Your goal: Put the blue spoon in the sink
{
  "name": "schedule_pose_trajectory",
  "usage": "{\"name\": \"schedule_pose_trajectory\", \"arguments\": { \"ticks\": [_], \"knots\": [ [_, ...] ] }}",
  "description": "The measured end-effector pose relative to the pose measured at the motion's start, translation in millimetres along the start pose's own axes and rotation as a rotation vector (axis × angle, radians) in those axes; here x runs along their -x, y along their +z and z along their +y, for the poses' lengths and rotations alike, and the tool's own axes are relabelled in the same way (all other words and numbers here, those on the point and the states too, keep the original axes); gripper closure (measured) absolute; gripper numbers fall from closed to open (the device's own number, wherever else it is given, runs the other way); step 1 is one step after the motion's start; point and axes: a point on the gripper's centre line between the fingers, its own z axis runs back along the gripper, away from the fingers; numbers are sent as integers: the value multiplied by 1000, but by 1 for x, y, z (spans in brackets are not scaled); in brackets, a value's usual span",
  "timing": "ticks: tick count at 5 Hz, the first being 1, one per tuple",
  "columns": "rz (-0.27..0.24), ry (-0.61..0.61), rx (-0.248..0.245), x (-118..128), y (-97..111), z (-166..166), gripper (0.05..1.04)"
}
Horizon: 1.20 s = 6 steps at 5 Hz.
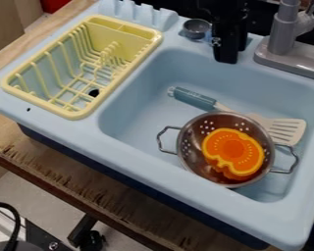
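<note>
The black gripper [227,53] hangs at the sink's back edge, between the small grey bowl of a spoon and the faucet. Inside the blue sink [141,113] lies a slotted utensil with a blue handle [194,98] and a pale, flat head [287,130]. Its handle points to the back left, and its middle is partly hidden by the metal colander. The gripper is above and behind this utensil, apart from it.
A metal colander [191,156] holding an orange slice-shaped toy [233,151] sits at the sink's front right. A yellow dish rack [76,115] stands left of the basin. Behind are the grey bowl of a spoon and a grey faucet [283,37].
</note>
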Motion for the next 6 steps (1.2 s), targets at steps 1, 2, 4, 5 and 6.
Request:
{"name": "schedule_pose_trajectory", "arguments": {
  "ticks": [1,2,4,5,6],
  "knots": [
    [-10,-13,15,5,5,3,621],
    [-13,-5,77,8,21,9,642],
    [-47,-30,53,9,28,19,642],
    [6,-29,42,7,41,27,642],
    [39,-50,29,7,44,43,642]
  ]
}}
